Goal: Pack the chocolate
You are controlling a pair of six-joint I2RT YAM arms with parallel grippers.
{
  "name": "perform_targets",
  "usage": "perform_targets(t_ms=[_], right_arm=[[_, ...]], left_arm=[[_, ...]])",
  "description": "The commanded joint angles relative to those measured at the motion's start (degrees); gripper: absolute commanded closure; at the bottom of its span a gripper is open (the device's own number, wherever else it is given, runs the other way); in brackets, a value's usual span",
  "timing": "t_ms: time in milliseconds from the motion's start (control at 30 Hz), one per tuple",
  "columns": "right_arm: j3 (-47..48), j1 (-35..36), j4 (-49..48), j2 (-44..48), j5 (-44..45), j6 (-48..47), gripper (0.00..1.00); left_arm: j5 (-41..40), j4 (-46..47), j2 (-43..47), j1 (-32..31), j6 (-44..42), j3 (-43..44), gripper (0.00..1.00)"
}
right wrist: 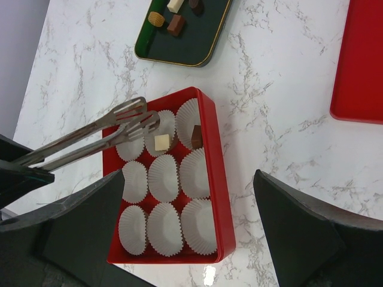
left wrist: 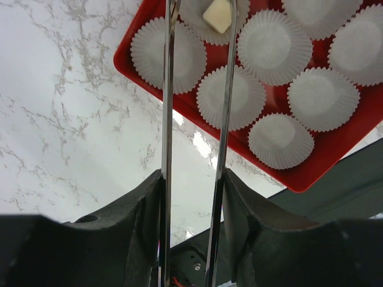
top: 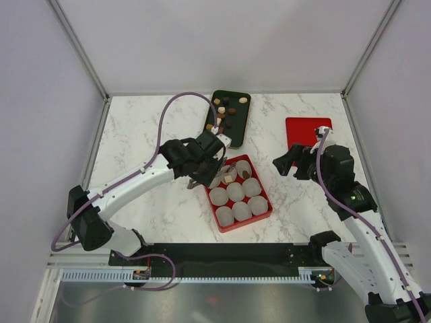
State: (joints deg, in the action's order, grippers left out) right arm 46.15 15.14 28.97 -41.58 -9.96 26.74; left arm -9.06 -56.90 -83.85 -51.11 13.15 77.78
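Most of the chocolate (top: pixel 225 114) lies loose on a dark green tray (top: pixel 240 128) at the far middle of the counter (top: pixel 141 128): tiny bites, dark brown, tan and cream-white, some squared, some rounded. Nearer, a red box (right wrist: pixel 213 179) holds nine white paper cups (right wrist: pixel 164 227). A cream-white cube (right wrist: pixel 161 142) sits in the far row's middle cup, a dark brown piece (right wrist: pixel 196 136) in the cup to its right. The left tool (left wrist: pixel 192 179) grips metal tongs (right wrist: pixel 96 134), tips slightly parted over the box's far-left cups, carrying nothing. The right tool (right wrist: pixel 188 176) hangs wide, holding nothing.
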Motion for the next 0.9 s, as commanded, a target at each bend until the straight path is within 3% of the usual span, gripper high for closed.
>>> perform_targets(t_ms=[0, 233, 467, 633, 867], right_arm=[[2.45, -0.11, 0.38, 0.62, 1.34, -0.55, 0.02], [3.15, -0.11, 1.26, 0.01, 1.17, -0.81, 0.02], [2.19, -0.11, 1.53, 0.10, 1.08, -1.16, 0.02], [1.40, -0.11, -0.05, 0.10, -0.68, -0.29, 0.02], [2.01, -0.11, -0.85, -1.65, -2.26, -0.90, 0.02]], left_arm=[[-3.07, 2.15, 0.80, 0.14, 0.30, 5.27, 0.51], [-4.22, 2.15, -2.27, 1.89, -2.42, 14.85, 0.51], [2.46, 4.52, -9.29, 12.33, -4.62, 22.93, 0.52], [4.31, 6.89, -13.08, 18.93, -4.53, 24.62, 0.52], [2.64, 9.53, -20.46, 19.91, -6.91, 24.26, 0.53]])
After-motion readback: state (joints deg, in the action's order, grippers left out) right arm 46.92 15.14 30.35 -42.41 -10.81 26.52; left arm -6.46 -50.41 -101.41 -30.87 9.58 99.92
